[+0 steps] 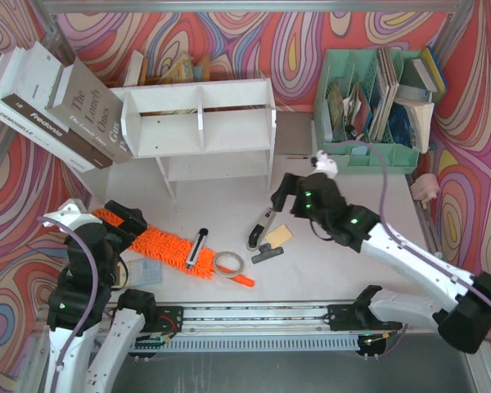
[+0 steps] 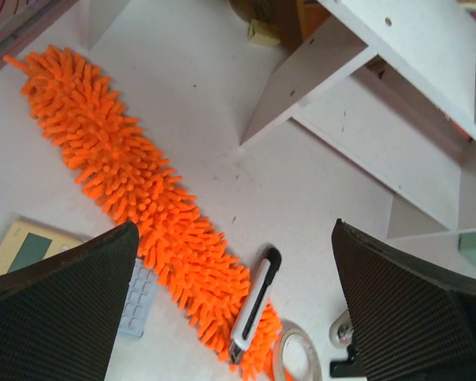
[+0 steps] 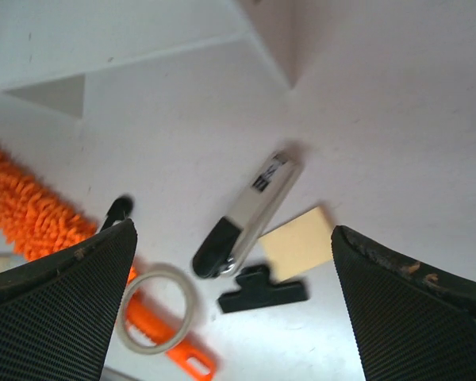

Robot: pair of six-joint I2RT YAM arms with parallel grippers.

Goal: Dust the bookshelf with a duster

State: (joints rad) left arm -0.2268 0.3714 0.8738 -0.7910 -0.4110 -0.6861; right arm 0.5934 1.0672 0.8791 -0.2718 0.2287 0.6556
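1. Left side. A stack of books (image 1: pixel 56 105) leans against the left end of the bookshelf (image 1: pixel 200 119). The left gripper (image 1: pixel 131 225) sits over the left, fluffy end of the duster (image 1: pixel 159 244). In the left wrist view its fingers (image 2: pixel 59 305) are spread wide, released and grasping nothing. They do not touch the strands.

2. Duster. The duster lies flat on the table (image 1: pixel 213 201), in front of the bookshelf and apart from it. It runs diagonally from near the left arm toward the table's near centre. A utility knife (image 1: pixel 198 246) lies across its strands near the right end. Just beside that, a ring of tape (image 1: pixel 227 263) rests on the orange handle (image 1: pixel 241 280).

3. Centre. The bookshelf stands upright at the back of the table, with a central divider splitting its upper tier.

4. Right side. The right gripper (image 1: pixel 285 195) is positioned in front of the shelf's right end, with its fingers (image 3: pixel 412 305) also spread wide and empty. Below it on the table lie a black-and-grey stapler (image 1: pixel 258 233), a black clip (image 1: pixel 268 254) and a yellow note pad (image 1: pixel 278 235), close together. A mint-green organizer (image 1: pixel 368 106) holding booklets stands to the right of the bookshelf.
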